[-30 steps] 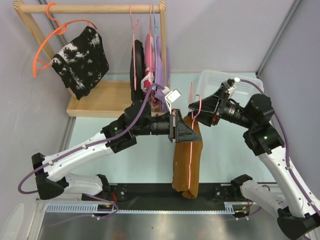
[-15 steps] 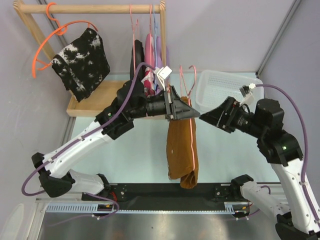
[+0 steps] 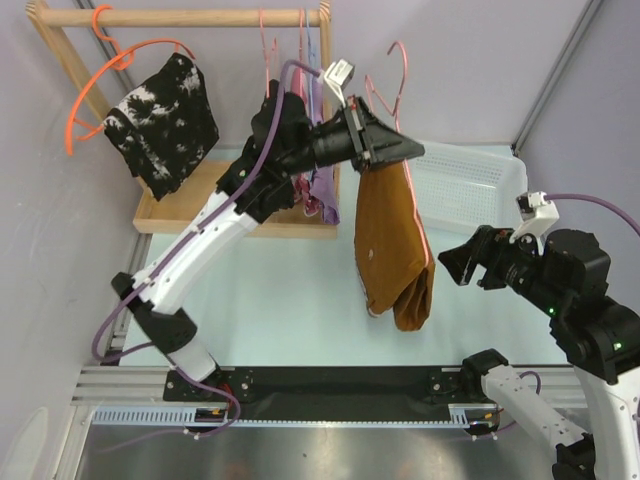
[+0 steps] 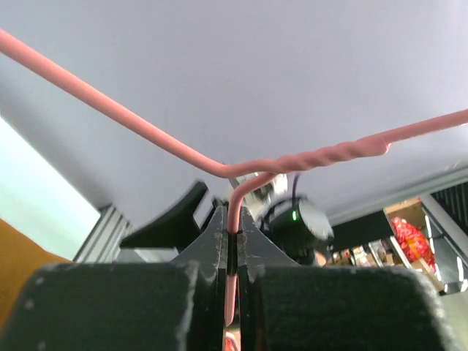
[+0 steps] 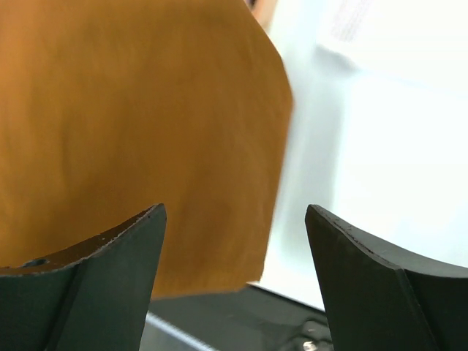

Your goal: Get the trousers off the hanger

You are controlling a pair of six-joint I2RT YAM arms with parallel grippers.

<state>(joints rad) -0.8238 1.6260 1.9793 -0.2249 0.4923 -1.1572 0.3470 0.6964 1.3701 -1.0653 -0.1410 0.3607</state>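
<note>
The pink wire hanger (image 3: 397, 75) is held up in the air, hook pointing up. My left gripper (image 3: 402, 150) is shut on its wire just below the twisted neck; the left wrist view shows the wire (image 4: 232, 219) pinched between the jaws. The rust-brown trousers (image 3: 390, 240) hang folded over the hanger, clear of the table, with the lower end bunched. My right gripper (image 3: 452, 266) is open and empty, to the right of the trousers and apart from them. In the right wrist view the trousers (image 5: 131, 124) fill the left, ahead of the open gripper (image 5: 234, 212).
A wooden rack (image 3: 180, 17) at the back left carries an orange round hanger (image 3: 120, 70) with a black-and-white mottled garment (image 3: 165, 120), and pink and purple garments (image 3: 305, 120) on thin hangers. A white basket (image 3: 470, 185) sits at the back right, behind the trousers.
My left arm has lifted the hanger and trousers up and to the right, off the table. My right gripper has drawn back from the hanger, down and to the right.
</note>
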